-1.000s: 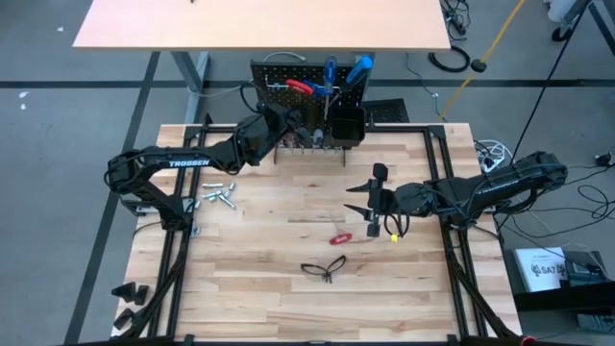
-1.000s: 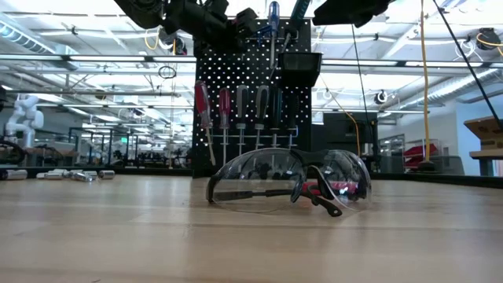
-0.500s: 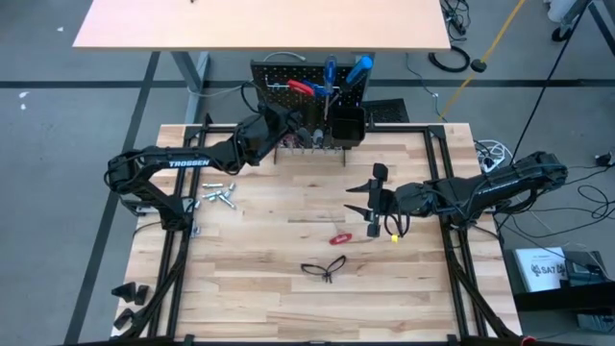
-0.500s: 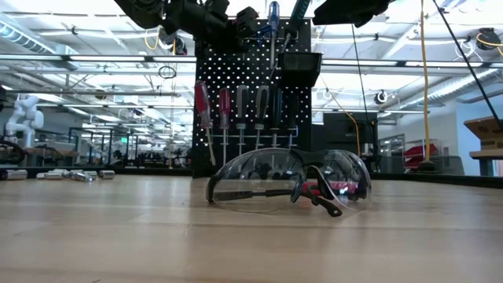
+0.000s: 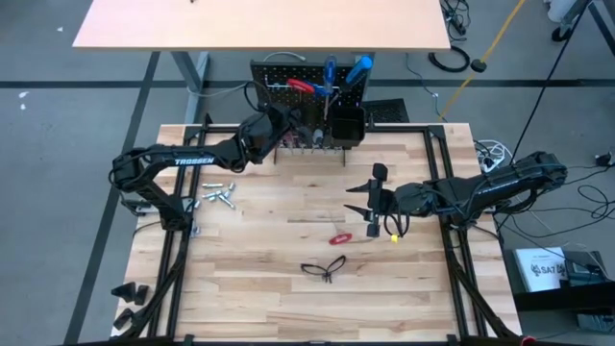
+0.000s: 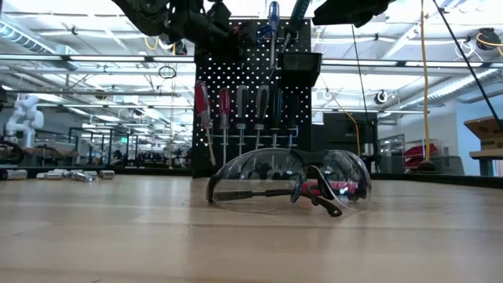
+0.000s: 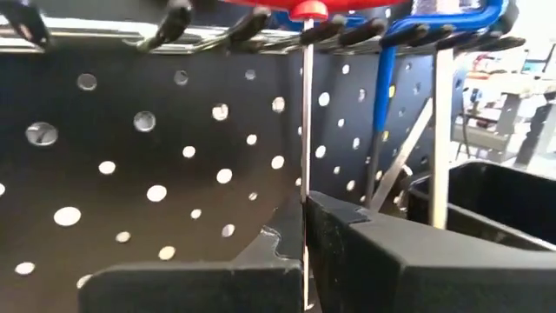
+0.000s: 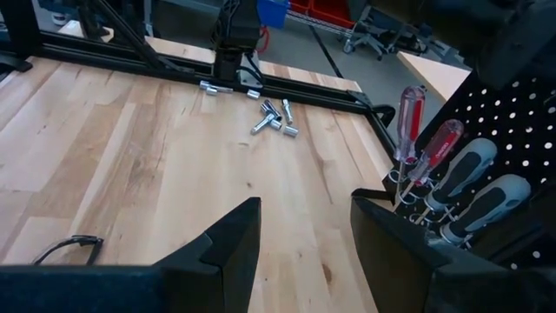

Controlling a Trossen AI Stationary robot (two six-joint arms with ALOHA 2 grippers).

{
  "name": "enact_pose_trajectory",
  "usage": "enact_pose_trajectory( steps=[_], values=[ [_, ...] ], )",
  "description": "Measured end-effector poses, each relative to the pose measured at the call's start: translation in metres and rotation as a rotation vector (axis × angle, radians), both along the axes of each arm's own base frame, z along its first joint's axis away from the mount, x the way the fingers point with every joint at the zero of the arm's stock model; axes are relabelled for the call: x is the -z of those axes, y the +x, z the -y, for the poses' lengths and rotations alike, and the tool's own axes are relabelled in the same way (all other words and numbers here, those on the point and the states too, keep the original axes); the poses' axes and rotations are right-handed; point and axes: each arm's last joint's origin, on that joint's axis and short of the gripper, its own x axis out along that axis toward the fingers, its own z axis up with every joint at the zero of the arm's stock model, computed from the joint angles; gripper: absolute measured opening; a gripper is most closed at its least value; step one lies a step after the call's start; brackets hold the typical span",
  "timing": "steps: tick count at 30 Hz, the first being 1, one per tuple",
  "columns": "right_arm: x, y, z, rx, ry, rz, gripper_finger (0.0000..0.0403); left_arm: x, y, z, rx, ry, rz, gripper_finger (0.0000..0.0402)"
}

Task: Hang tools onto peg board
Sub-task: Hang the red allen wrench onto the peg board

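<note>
The left gripper [image 5: 288, 123] is pinching a thin steel-shafted, red-handled tool [image 7: 306, 156] against the perforated black peg board [image 5: 288, 75] at twelve o'clock; the right gripper [image 5: 375, 202] is hovering open and empty

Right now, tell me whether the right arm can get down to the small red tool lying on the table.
Probably yes. The right gripper hangs open just beside the red tool, with only bare wood between them. The glasses lie farther off, and the left gripper is away at the peg board.
</note>
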Motion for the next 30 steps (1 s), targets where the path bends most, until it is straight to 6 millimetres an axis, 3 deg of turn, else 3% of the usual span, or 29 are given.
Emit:
enact_pose_trajectory(
  steps=[12,30],
  values=[
    [0.001,0.0,0.0,0.0,-0.002,-0.007,0.0171,0.006,0.0,-0.005,-0.022,-0.011,-0.027,0.0005],
    [0.003,-0.001,0.0,0.009,0.017,-0.027,0.0171,0.026,0.002,0.004,0.003,-0.048,-0.271,0.0134]
  ],
)
